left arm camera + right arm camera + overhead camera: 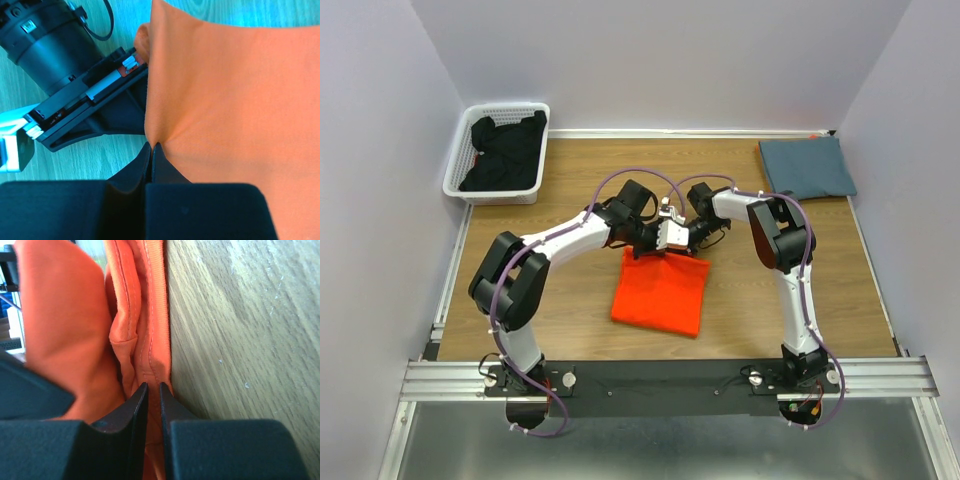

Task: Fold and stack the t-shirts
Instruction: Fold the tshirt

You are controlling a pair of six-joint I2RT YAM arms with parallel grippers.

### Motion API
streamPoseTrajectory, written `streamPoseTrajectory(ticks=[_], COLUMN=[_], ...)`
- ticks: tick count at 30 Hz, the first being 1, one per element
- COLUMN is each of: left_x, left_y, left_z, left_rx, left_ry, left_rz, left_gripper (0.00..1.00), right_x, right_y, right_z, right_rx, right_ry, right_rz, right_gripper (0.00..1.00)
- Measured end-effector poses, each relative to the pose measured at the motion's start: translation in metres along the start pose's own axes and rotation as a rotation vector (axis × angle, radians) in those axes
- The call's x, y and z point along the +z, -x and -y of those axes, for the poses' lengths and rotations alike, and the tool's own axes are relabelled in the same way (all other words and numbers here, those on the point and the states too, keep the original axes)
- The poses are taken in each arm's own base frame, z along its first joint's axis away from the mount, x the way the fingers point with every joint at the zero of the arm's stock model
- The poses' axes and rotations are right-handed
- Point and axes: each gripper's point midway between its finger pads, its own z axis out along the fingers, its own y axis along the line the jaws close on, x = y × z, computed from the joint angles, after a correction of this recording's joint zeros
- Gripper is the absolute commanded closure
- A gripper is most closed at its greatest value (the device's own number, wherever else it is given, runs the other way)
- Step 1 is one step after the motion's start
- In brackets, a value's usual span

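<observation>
The bright orange t-shirt (660, 290) lies folded into a rough rectangle on the middle of the table. Both grippers meet at its far edge. My left gripper (650, 247) is shut on the middle of the shirt's far edge, and the cloth (230, 100) bunches right at the tips. My right gripper (688, 240) is shut on the far edge beside it, with a stitched hem (150, 340) caught between its tips. The slate blue-grey t-shirt (807, 167) lies folded flat at the far right corner, away from both grippers.
A white basket (470, 148) with dark clothes in it stands at the far left corner. Walls close in the table on three sides. The right gripper's body (75, 100) lies just left of the orange cloth in the left wrist view.
</observation>
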Motion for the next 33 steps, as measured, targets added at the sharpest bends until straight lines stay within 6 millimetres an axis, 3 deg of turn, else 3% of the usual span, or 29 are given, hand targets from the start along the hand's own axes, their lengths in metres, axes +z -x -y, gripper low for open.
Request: streamPoseTrajectory(ticks=[20,23,24,27,30,31,33], left_x=[0.004,0.005,0.006,0.005,0.005,0.003,-0.002], left_y=[-0.009,-0.013,-0.014,-0.017,-0.018,-0.018,-0.013], left_z=[-0.01,-0.011,-0.012,-0.013,-0.015,-0.015,-0.016], left_rx=[0.024,0.029,0.031,0.038,0.046,0.046,0.049], left_ry=[0.052,0.062,0.067,0.075,0.082,0.084,0.091], left_rz=[0.006,0.002,-0.003,-0.014,-0.024,-0.027,-0.025], left_gripper=[1.0,0.91,0.79,0.61,0.53,0.53,0.53], right_x=[0.0,-0.001,-0.002,-0.009,-0.023,-0.03,-0.044], right_y=[0.0,0.0,0.001,0.007,0.024,0.032,0.048], right_z=[0.0,0.001,0.001,0.003,0.006,0.007,0.01], right_rx=[-0.001,-0.001,-0.001,-0.027,-0.101,-0.132,-0.192], right_ry=[0.0,-0.009,-0.022,-0.102,-0.208,-0.26,-0.355], right_rz=[0.0,-0.002,-0.005,-0.013,-0.001,0.006,0.023], right_gripper=[0.77,0.74,0.71,0.58,0.48,0.39,0.36])
